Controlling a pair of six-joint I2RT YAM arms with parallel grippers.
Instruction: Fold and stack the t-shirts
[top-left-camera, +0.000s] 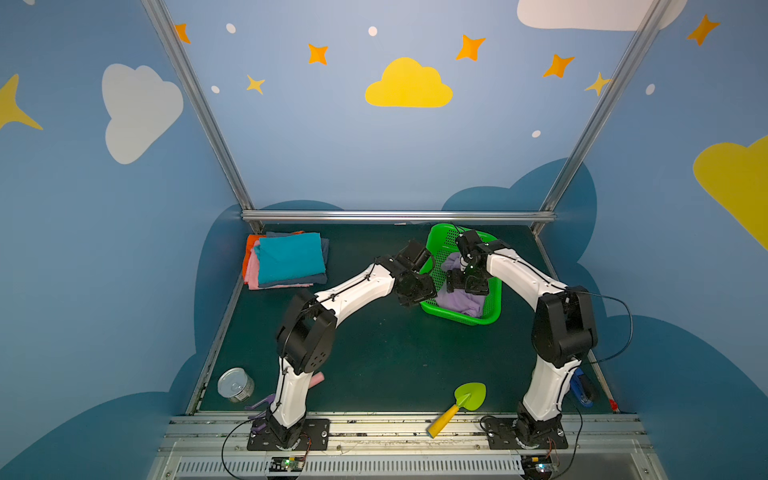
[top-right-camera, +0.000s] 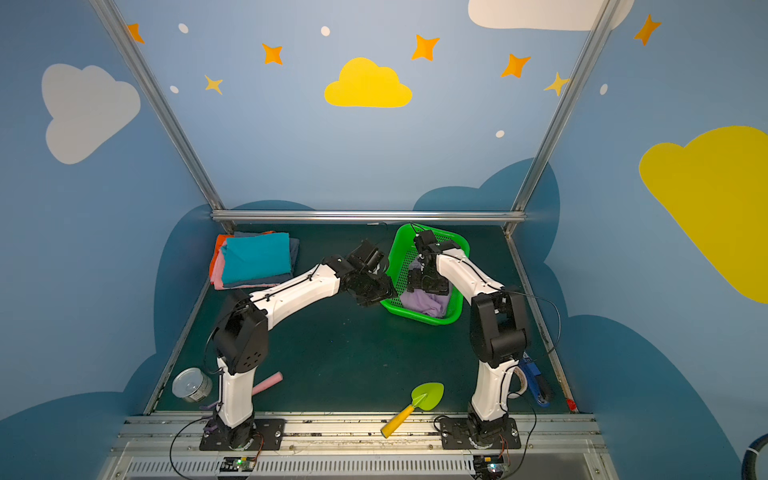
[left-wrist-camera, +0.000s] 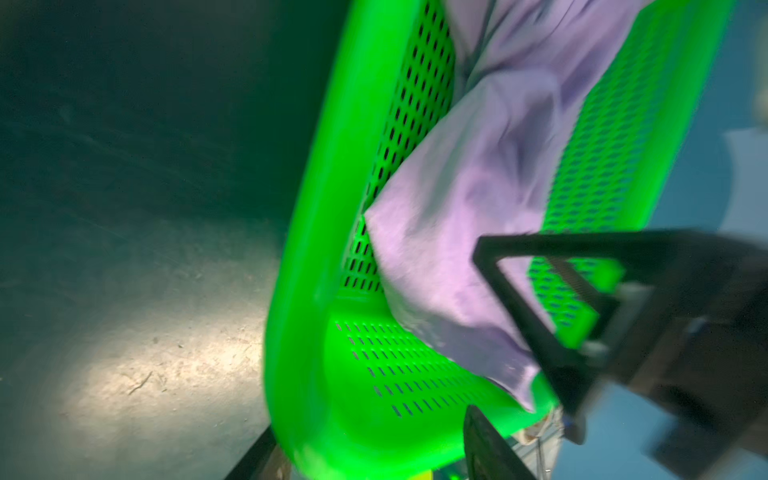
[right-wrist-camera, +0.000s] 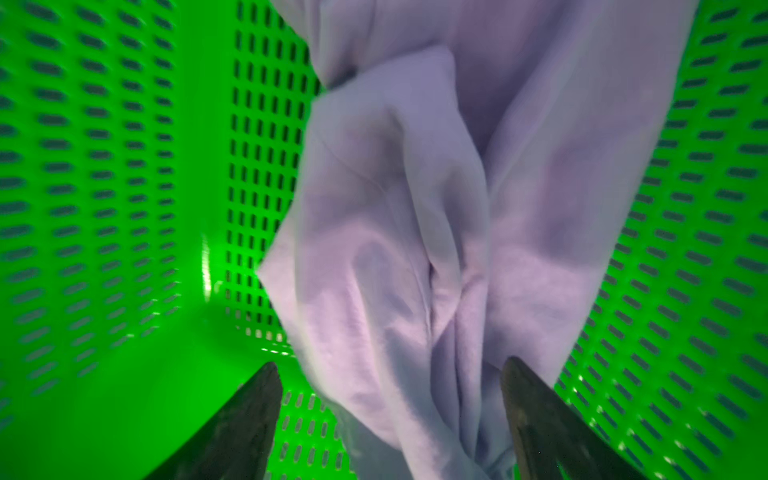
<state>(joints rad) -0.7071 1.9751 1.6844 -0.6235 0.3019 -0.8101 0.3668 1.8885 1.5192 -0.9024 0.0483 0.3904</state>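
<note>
1. tool on the right arm (right-wrist-camera: 390, 365) hangs inside the green basket (top-left-camera: 492, 318) with its jaws wide apart over the lavender t-shirt (right-wrist-camera: 395, 208). cloth lies between them but nothing is pinched. the left tool (left-wrist-camera: 370, 444) sits at the basket's left side, jaws apart with the rim between them. whether it presses on the plastic i cannot tell.
2. bench (top-left-camera: 374, 357): dark green, with open room in the middle where folding would likely happen.
3. basket: stands at the back right of the bench and holds only the lavender shirt, as far as shows.
4. folded stack (top-left-camera: 291, 259): sits at the back left, teal on top, with grey-blue, pink and orange edges beneath. this part looks done.
5. lavender t-shirt: crumpled in the basket, not lifted and not folded. judged from this, most shirts are finished and one is left. it has to be pulled out, spread, folded and laid on the stack.
</note>
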